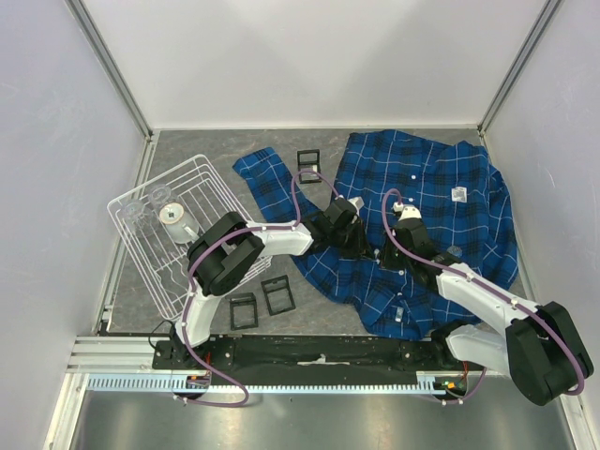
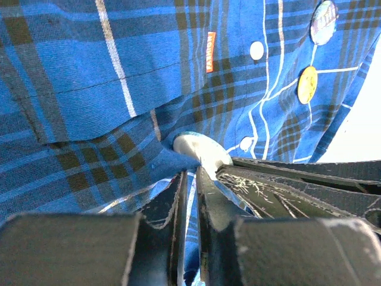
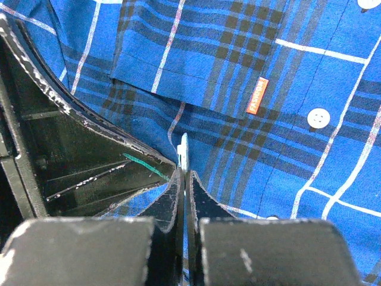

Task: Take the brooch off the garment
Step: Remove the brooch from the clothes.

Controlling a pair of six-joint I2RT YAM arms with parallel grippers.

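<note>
The blue plaid garment (image 1: 441, 206) lies spread on the table's right half. My left gripper (image 1: 356, 242) is shut on a fold of its fabric (image 2: 149, 161), as the left wrist view (image 2: 190, 176) shows. A white round brooch (image 2: 199, 149) sits just beyond those fingertips. My right gripper (image 1: 384, 253) is shut on that brooch's thin edge (image 3: 184, 149), seen edge-on in the right wrist view (image 3: 183, 174). The two grippers nearly meet tip to tip on the shirt front. Two more brooches, one bluish (image 2: 324, 21) and one yellow (image 2: 308, 84), are pinned near the button line.
A white wire rack (image 1: 164, 281) holding a cup (image 1: 174, 217) stands at the left. Three black square frames (image 1: 277, 295) (image 1: 243, 311) (image 1: 308, 159) lie on the grey table. An orange label (image 3: 256, 95) marks the shirt's pocket seam. Walls close in on both sides.
</note>
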